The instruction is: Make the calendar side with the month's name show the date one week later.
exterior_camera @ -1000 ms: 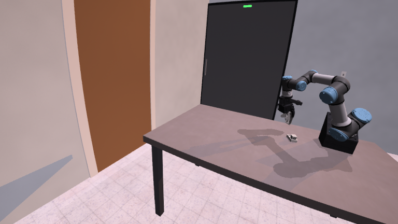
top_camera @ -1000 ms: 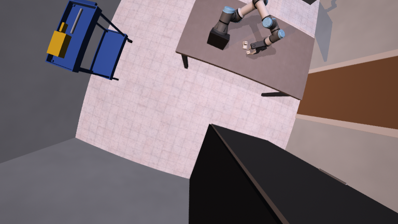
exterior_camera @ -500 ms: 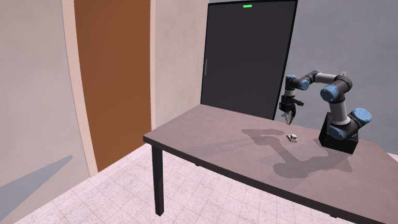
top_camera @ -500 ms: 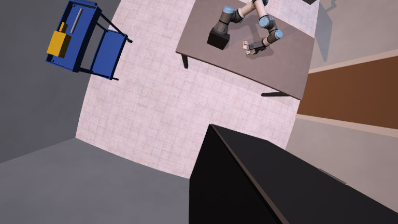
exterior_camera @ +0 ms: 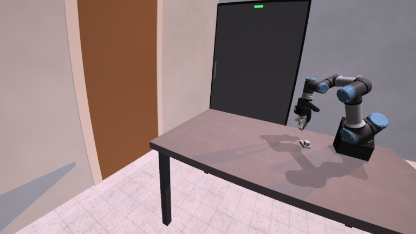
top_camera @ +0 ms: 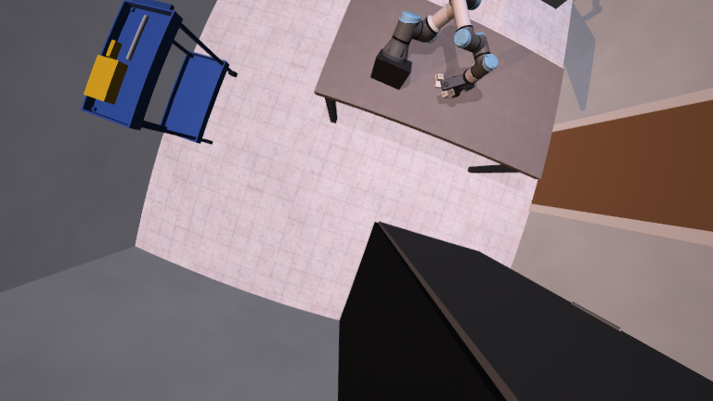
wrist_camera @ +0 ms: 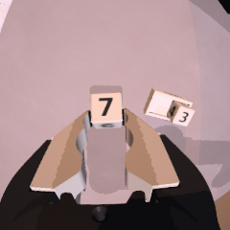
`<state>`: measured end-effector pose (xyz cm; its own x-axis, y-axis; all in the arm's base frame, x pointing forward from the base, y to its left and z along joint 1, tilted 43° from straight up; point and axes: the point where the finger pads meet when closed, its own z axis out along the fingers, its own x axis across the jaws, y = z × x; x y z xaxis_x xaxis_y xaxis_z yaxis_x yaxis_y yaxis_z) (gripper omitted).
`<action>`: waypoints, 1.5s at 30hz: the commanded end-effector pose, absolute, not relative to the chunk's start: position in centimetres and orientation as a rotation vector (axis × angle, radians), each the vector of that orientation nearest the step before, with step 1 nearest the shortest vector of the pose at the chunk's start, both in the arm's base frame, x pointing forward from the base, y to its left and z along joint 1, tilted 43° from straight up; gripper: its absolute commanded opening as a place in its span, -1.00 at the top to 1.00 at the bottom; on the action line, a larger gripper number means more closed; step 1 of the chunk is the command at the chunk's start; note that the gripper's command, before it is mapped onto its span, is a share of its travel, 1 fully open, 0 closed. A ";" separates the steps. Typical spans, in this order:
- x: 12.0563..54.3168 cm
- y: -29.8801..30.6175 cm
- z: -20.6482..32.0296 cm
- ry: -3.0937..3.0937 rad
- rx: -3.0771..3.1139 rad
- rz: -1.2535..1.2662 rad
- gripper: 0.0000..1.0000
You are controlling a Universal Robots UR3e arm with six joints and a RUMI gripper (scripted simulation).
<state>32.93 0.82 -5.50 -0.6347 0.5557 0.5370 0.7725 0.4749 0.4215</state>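
Observation:
My gripper is shut on a pale cube. The cube shows a black 7 on the face toward the wrist camera, upright in that view; part of another marking shows on the narrow side below it. The held cube is above the table, beside the calendar tray. The small pale tray sits on the table, to the right in the wrist view. The other cube stands at one end of it, with a 3 on top and a 4 on a side facing the tray's vacant part. The month name is not readable.
The table carries the arm's black base block, near the tray. A blue cart with a yellow box stands away from the table. A large dark cabinet stands behind the table in the exterior view.

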 end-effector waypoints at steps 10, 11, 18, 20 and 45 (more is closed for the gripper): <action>32.9 0.7 -5.6 -2.390 -1.140 -1.000 0.80; 32.8 0.7 -5.6 -2.386 -1.144 -1.018 0.80; 32.7 0.7 -5.7 -2.348 -1.184 -1.188 0.80; 32.7 0.7 -5.7 -2.343 -1.191 -1.211 0.80; 32.5 0.7 -5.9 -2.256 -1.252 -1.495 0.80</action>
<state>32.58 0.75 -5.78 -0.6355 0.5525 0.5393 0.7317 0.2079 0.6492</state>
